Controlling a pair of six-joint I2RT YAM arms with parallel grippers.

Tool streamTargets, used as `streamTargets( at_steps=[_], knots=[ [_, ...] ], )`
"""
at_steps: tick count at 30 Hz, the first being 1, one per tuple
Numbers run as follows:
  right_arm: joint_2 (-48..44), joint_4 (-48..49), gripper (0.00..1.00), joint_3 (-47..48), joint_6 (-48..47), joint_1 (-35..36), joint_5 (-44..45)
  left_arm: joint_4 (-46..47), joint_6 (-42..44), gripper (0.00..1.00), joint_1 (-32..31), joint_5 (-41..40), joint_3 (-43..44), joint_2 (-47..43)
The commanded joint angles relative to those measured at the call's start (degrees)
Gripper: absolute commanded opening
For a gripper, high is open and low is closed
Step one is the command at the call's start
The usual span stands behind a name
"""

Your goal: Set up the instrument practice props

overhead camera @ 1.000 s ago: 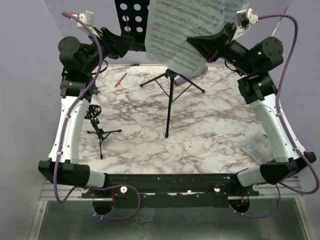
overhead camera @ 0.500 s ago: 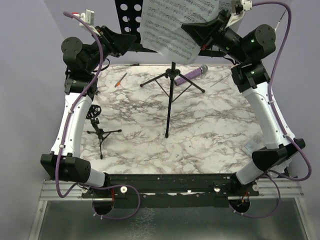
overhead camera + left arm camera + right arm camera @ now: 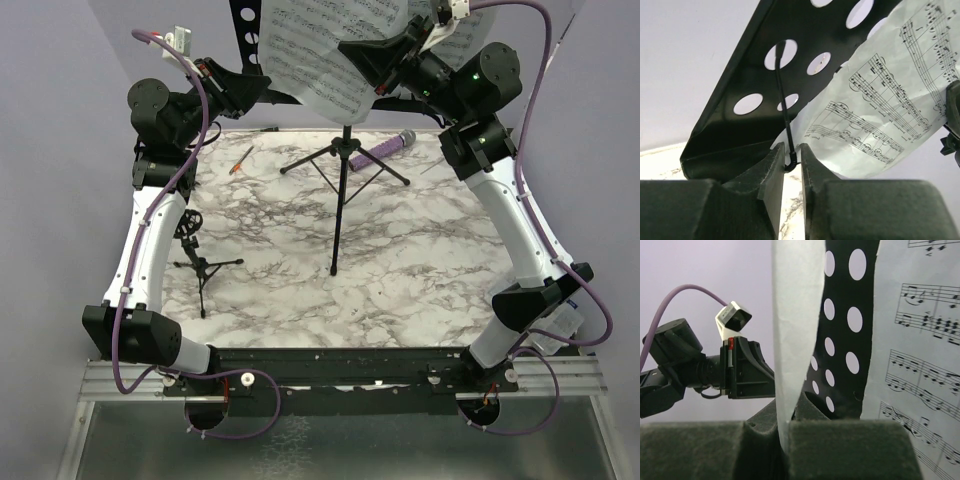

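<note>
The black music stand [image 3: 340, 200] stands at mid table, its perforated desk [image 3: 258, 35] at the top edge. My right gripper [image 3: 362, 55] is shut on the edge of a white sheet-music page [image 3: 318, 55], holding it up before the desk; the pinched page edge [image 3: 792, 340] rises from that gripper [image 3: 787, 440]. My left gripper [image 3: 792, 159] sits at the desk's lower left ledge. Its jaws stand a narrow gap apart, with the desk's thin wire page holder [image 3: 782, 100] ending between them. The purple microphone [image 3: 385, 147] lies behind the tripod. The small mic stand [image 3: 197, 258] stands at left.
An orange-handled tool [image 3: 241, 159] lies at back left. A clear plastic box [image 3: 562, 322] shows behind the right arm's base link. The stand's tripod legs [image 3: 300, 163] spread across the back middle of the marble table [image 3: 420, 260]. A purple wall is close behind.
My right gripper has carried the page up and to the left, further across the desk. The left gripper's jaws have narrowed around the wire holder; that arm has barely shifted.
</note>
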Motion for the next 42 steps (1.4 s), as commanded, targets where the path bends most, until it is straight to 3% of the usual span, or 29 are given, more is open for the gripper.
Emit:
streamTargets(
  at_steps=[1,6,10,15,23,25,33,42],
  knots=[
    [1.7,-1.6,0.0,2.4,-3.3,1.3,5.6,1.3,0.4,0.18,0.5,-1.3,-2.0,-2.1],
    [3.2,-2.5,0.0,4.0,-4.3,2.1,8.4,2.6,-0.1,0.07,0.5,-0.6,-3.5,-2.4],
    [3.3,-3.1,0.0,4.2,-5.3,2.6,11.6,3.7,-0.2,0.05,0.6,-0.3,-3.9,-2.5],
    [2.8,-2.3,0.0,3.5,-6.0,2.7,14.7,4.5,-0.5,0.24,0.9,0.0,-3.5,-2.7],
    [4.4,-2.9,0.0,6.0,-6.4,3.0,14.5,5.4,-0.6,0.26,1.0,-1.8,-2.0,-2.8],
    [4.7,-3.2,0.0,6.5,-6.7,3.3,14.4,5.4,-0.6,0.24,1.1,-1.5,-1.5,-2.3],
    [6.1,-4.0,0.0,8.0,-8.1,4.2,15.7,5.8,-0.1,0.0,1.2,-0.9,-3.1,-2.5],
    [7.3,-4.4,0.0,9.3,-9.5,5.1,21.1,8.4,-0.6,0.0,1.3,-1.0,-6.2,-3.9]
  ],
)
